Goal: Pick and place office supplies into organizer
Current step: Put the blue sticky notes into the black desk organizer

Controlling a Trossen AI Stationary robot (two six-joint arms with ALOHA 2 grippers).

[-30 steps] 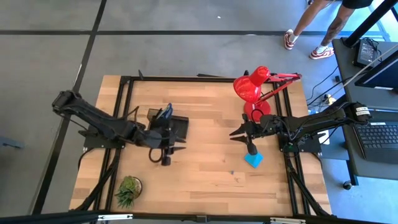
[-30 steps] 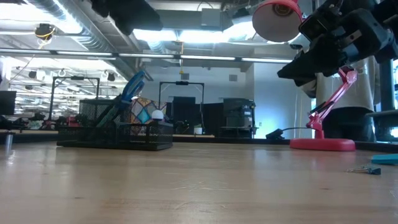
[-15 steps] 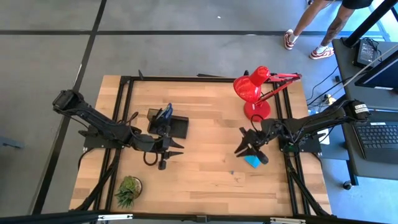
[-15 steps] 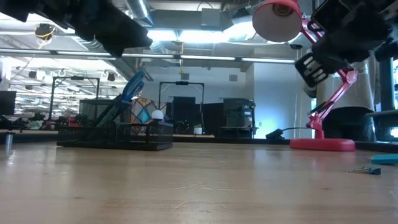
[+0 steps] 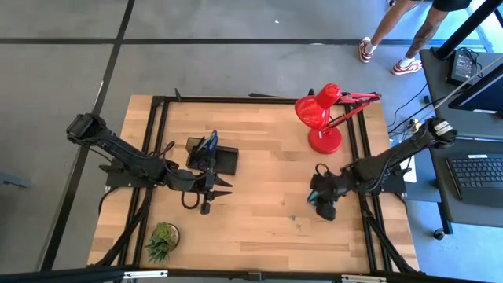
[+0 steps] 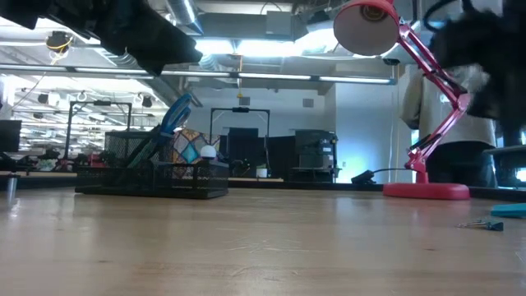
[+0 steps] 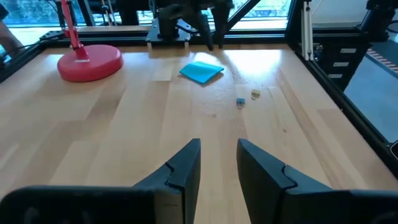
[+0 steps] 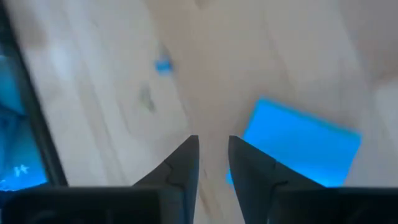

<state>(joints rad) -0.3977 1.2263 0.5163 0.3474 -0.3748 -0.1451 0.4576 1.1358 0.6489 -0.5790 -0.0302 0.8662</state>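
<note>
**Right gripper over the sticky pad, organizer partly filled**

Sitting on the left half of the wooden table (image 5: 259, 157): the black organizer (image 5: 214, 159), with blue-handled scissors (image 6: 170, 123) leaning up out of its taller mesh cup section and a small white-topped item (image 6: 209, 151) plus something multicoloured poking above the low compartment; the rest of the contents too hidden to tell.

Hovering just near of the organizer: the left gripper (image 7: 217, 163), fingers (image 7: 186, 165) parted by a narrow gap, gripping nothing.

Hanging low over the right side of the table: the right gripper (image 8: 212, 163), fingers (image 8: 250, 168) slightly apart with only bare wood showing between them, nothing clasped. Lying flat right beside those fingertips: the cyan sticky-note pad (image 8: 305, 146), mostly covered by the gripper from above.

Resting loose on the wood near the pad: a tiny blue piece (image 7: 240, 101) and a small yellowish bit (image 7: 255, 94) just beside it.

Standing at the far right: the red desk lamp (image 5: 322, 118). Sitting at the near left corner: the small potted plant (image 5: 162, 239).
</note>
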